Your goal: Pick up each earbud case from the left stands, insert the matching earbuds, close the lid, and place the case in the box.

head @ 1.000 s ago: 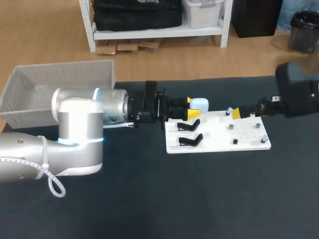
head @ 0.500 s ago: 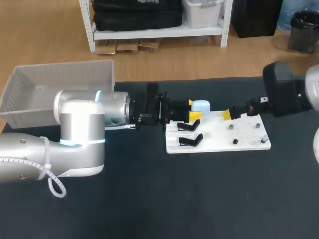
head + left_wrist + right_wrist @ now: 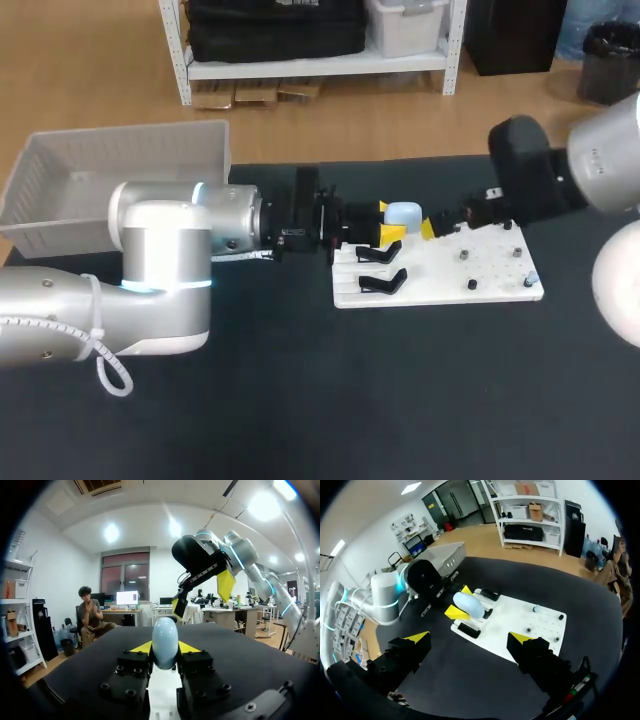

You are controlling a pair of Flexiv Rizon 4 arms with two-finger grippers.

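While the earbuds are to be put in by the other arm, the pale blue earbud case (image 3: pixel 165 641) is held up by the left gripper (image 3: pixel 165 649). Its two yellow tips are pressed against the case from both sides, so the case is clamped, not only touched. In the head view the case is seen over the far left corner of the white board (image 3: pixel 440 290), just beyond the black stands (image 3: pixel 381 252). It is therefore judged to be off its stand and offered toward the right arm.

The right gripper (image 3: pixel 470 640) is shown with its fingers wide apart and nothing between them. In the head view it is placed just beside the case, on the side away from the left gripper. This facing arrangement is probably chosen so that the case is steadied by one arm while it is worked on by the other.

Small pegs (image 3: pixel 465 255) are seen on the right part of the board — whether earbuds sit on them cannot be told. Whether the lid is open cannot be told either. The box (image 3: pixel 120 165) stands at the far left of the table, beside the left arm and well apart from the case — it is needed only at the end.
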